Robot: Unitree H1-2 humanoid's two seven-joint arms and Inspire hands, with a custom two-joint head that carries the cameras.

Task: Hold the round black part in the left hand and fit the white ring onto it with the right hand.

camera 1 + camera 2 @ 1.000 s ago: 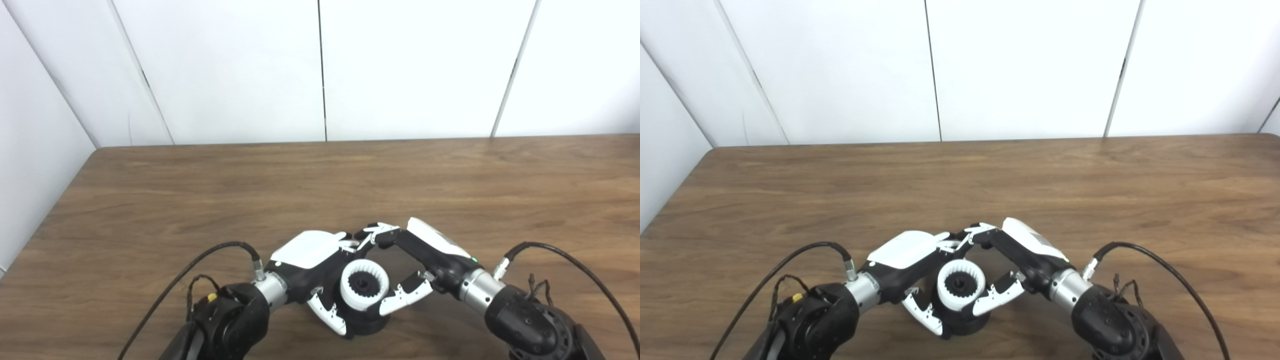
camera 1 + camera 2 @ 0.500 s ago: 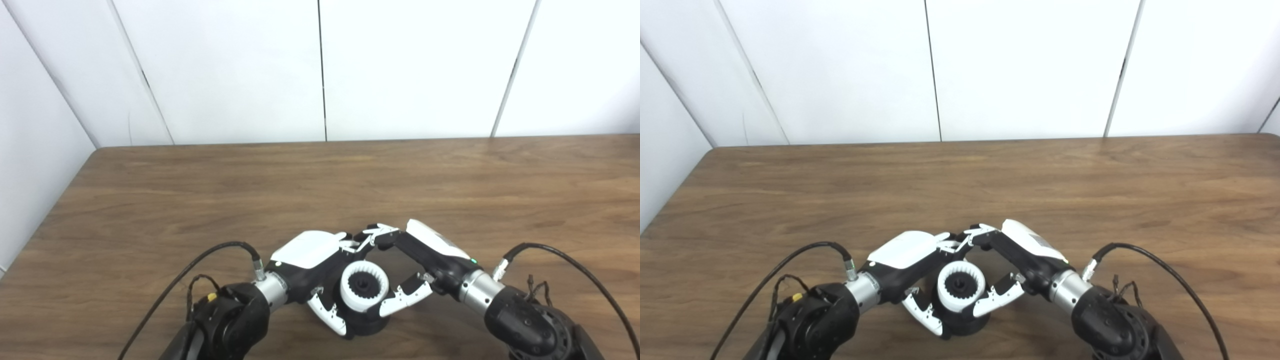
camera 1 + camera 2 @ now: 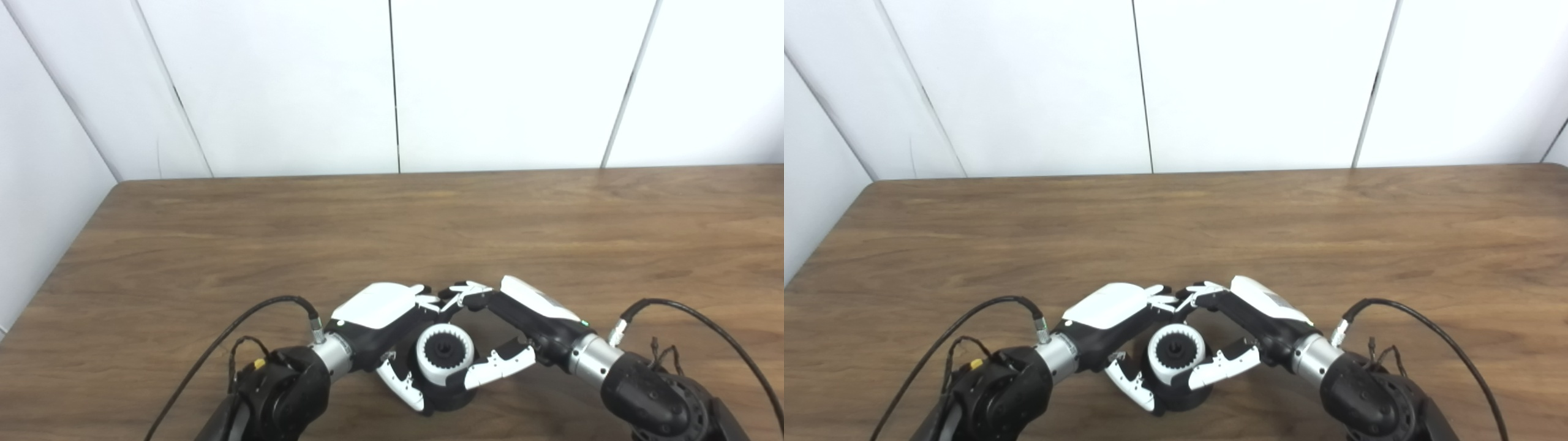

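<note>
The round black part (image 3: 452, 401) stands near the table's front edge, with my left hand (image 3: 383, 309) shut on it from the left. Its thumb (image 3: 401, 386) curls under the near side. The white toothed ring (image 3: 424, 355) sits on top of the black part, around a black hub in the middle. My right hand (image 3: 530, 318) comes in from the right and is shut on the ring, thumb (image 3: 496, 367) against its near right side and fingers arched over its far side. The fingertips of both hands meet behind the ring.
The wooden table (image 3: 392, 233) stretches back to white wall panels. Black cables loop from both wrists, one on the left (image 3: 257, 312) and one on the right (image 3: 686, 309). The table's left edge runs along a white wall.
My right hand has dropped slightly lower and shifted a little to the right, and the white ring sits a touch lower on the black part. The left hand has stayed still.
</note>
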